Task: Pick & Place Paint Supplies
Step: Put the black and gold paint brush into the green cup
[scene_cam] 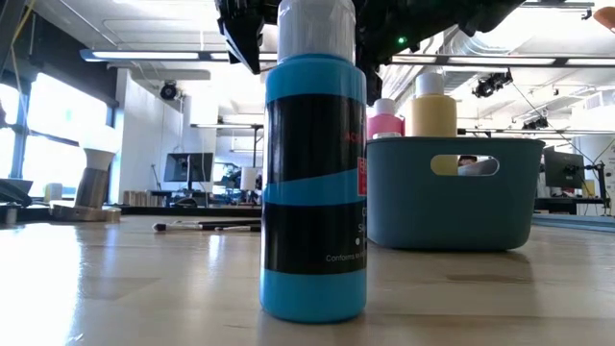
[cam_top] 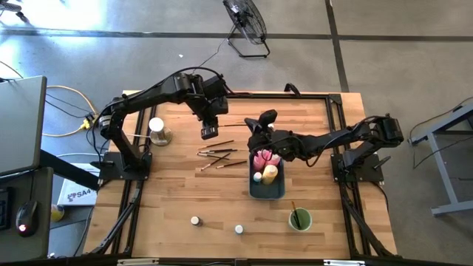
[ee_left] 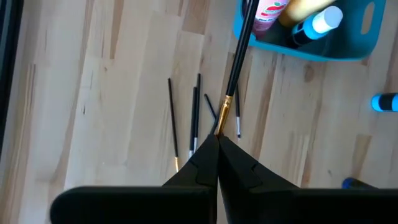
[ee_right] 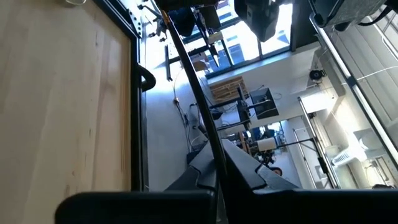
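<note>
A thin paintbrush (cam_top: 236,125) with a dark handle and a gold ferrule (ee_left: 225,109) hangs in the air between my two grippers, above the table's far middle. My left gripper (cam_top: 209,133) is shut on its ferrule end, and my right gripper (cam_top: 255,129) is shut on its handle end. Several more brushes (cam_top: 218,155) lie flat on the wood below. A pink bottle (cam_top: 262,157) and a yellow bottle (cam_top: 270,174) stand in the blue tray (cam_top: 279,193). Two small jars (cam_top: 195,220) (cam_top: 239,230) stand near the front edge. My left gripper pinches the brush at the bristle end of the gold ferrule (ee_left: 219,127) between its two fingers, slanting down from above. The handle (ee_left: 239,50) runs on past the fingertips toward the tray, clear of the table. My right gripper pinches the dark handle (ee_right: 214,140) between its two fingers, coming about level from the table's right side. The handle (ee_right: 193,87) runs straight on ahead of the fingers toward my left gripper, lifted clear.
A green cup (cam_top: 300,219) with a brush in it stands at the front right. A tall blue bottle (scene_cam: 312,183) stands close to the low camera. A white-topped stand (cam_top: 157,130) sits at the far left. Bare wood lies at the front left.
</note>
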